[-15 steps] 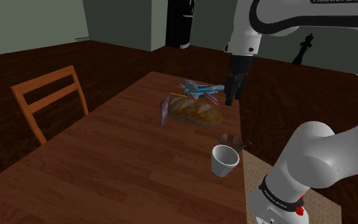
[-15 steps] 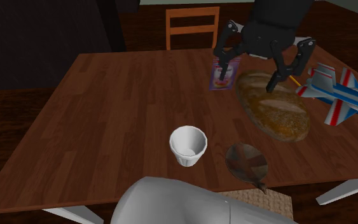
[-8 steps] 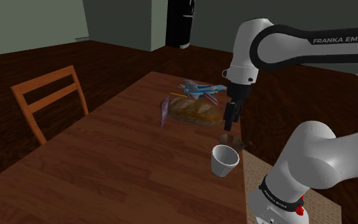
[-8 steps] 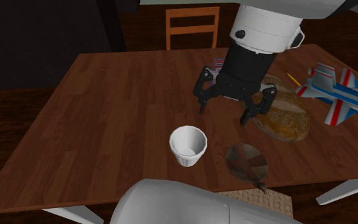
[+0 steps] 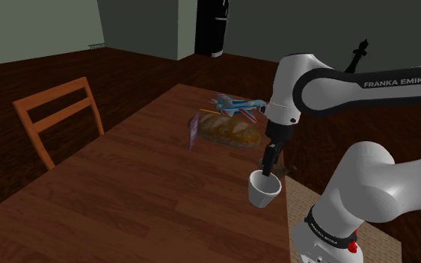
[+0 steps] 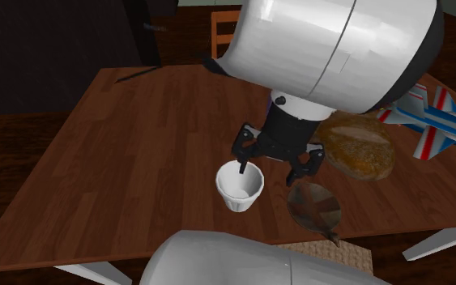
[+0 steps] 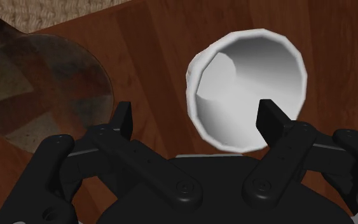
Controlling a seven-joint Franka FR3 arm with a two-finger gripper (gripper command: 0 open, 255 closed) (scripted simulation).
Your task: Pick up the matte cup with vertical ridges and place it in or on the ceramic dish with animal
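1. White, with a faceted rim, the cup (image 5: 264, 188) stands upright on the wooden table (image 5: 149, 187), near the edge on the robot's side; you see it open-mouthed in the wrist view (image 7: 247, 89).
2. Your gripper (image 6: 273, 172) hangs low over the cup, its jaws spread wide and holding nothing.
3. In the wrist view, one of its fingers (image 7: 269, 121) sits over the cup's hollow. The other is over bare wood between the cup and the dish. In the second exterior view, one fingertip dips into the cup's mouth.
4. You cannot tell whether either finger touches the rim.
5. The brown, mottled dish (image 6: 313, 204) lies flat just beside the cup, apart from it, on the second exterior view's right.
6. Beyond the dish you have a bread loaf (image 6: 360, 144), and past that a toy plane (image 6: 428, 121).
7. A wooden chair (image 5: 55, 116) stands at the table's far side.
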